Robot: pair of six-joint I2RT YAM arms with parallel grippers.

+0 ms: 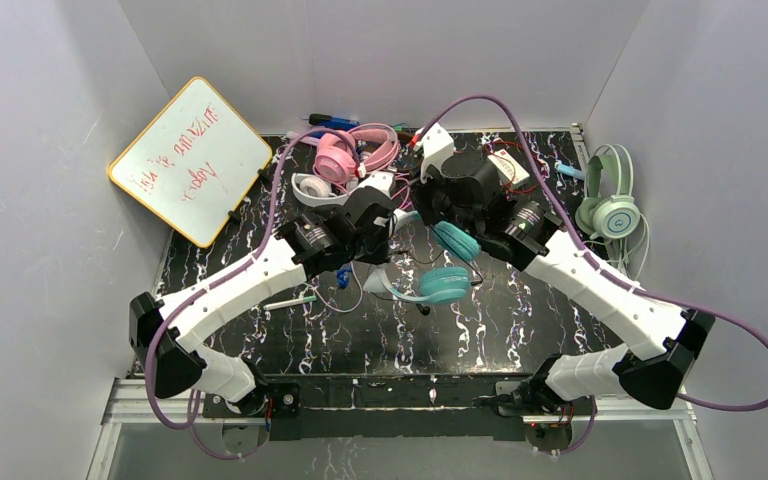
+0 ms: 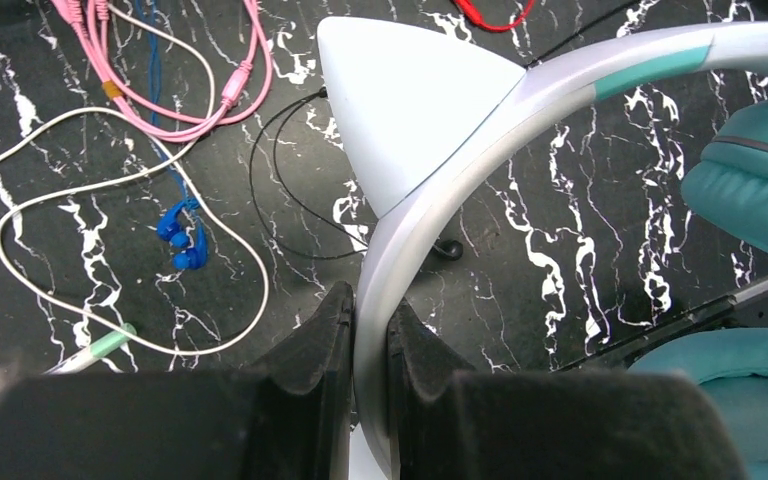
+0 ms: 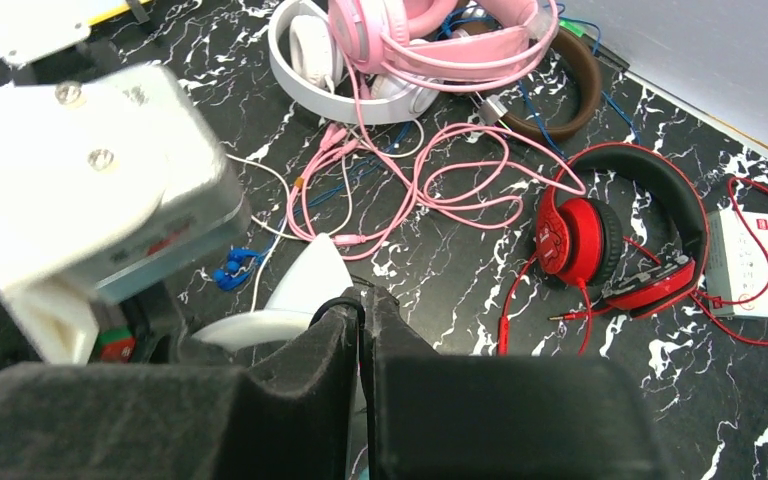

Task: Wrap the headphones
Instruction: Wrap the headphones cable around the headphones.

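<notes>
1. We read the task as early. The teal headphones (image 1: 444,285) sit mid-table between the two arms and are the set in hand. No neat cord bundle shows on them.
2. The left gripper (image 2: 370,340) is clamped on their pale headband, just below the white cat-ear piece. The teal cups lie off to its right.
3. The right gripper (image 3: 360,325) has its jaws nearly together, with only a thin slit between them. A thin black cord (image 2: 278,190) loops at its tips. We cannot tell whether the claw is pinching that cord or has let go.
4. Still loose, as we judge it:
   - The pink headphones (image 3: 430,30) have their cable sprawled in loops across the table.
   - The red headphones (image 3: 600,240) have their red lead trailing around the white box (image 3: 750,265).
   - The white headphones (image 3: 305,50), the brown headband (image 3: 572,90) and the mint green headphones (image 1: 610,205) at the right wall look untouched.
5. Writing:
   - The whiteboard (image 1: 192,160) carries red handwriting we cannot read.
   - The box's red label has small white text, too small to make out.
   - A white script logo on the red cup is also illegible.
</notes>
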